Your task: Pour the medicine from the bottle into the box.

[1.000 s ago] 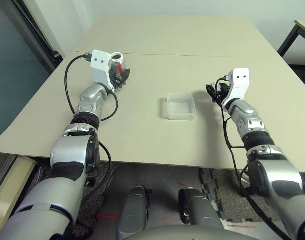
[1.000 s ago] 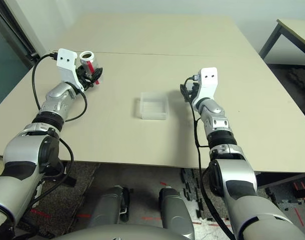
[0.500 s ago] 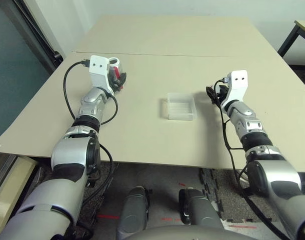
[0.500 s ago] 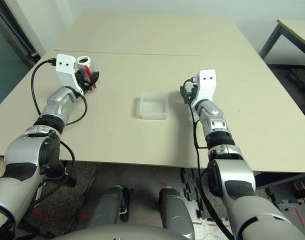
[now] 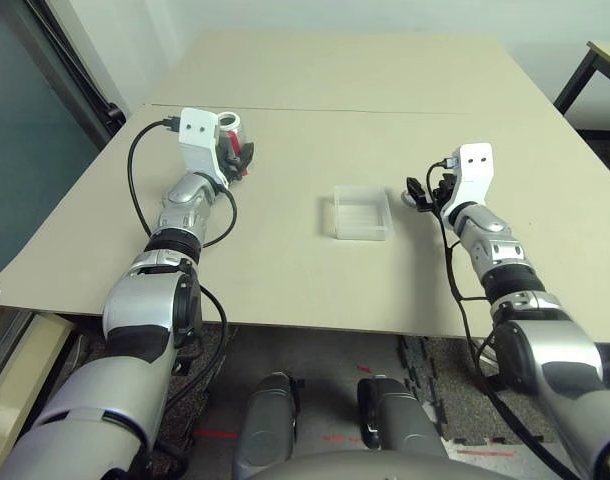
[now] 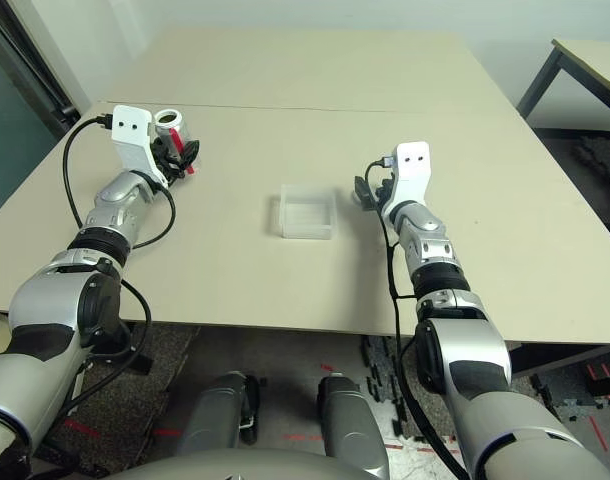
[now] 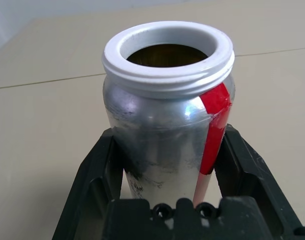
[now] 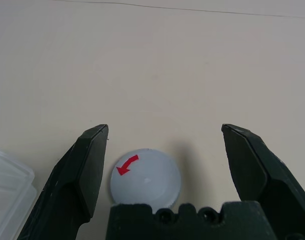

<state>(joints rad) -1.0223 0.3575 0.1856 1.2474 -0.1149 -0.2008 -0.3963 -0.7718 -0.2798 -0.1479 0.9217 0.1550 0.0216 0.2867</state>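
— Two hands: which is ours to move?
— We grip the bottle [image 7: 167, 125] upright, uncapped, in our left hand [image 5: 237, 160], well left of the box [image 5: 363, 212]. Our right hand [image 8: 165, 165] gapes over the cap [image 8: 146, 178], just right of the box.

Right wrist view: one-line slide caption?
Open right claw straddles the loose grey cap lying on the table, clear box beside it.

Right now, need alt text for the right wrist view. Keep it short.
A round grey cap with a red arrow on top lies flat on the beige table between the open black fingers of the right gripper, touching neither. A rounded corner of the clear plastic box shows beside one finger.
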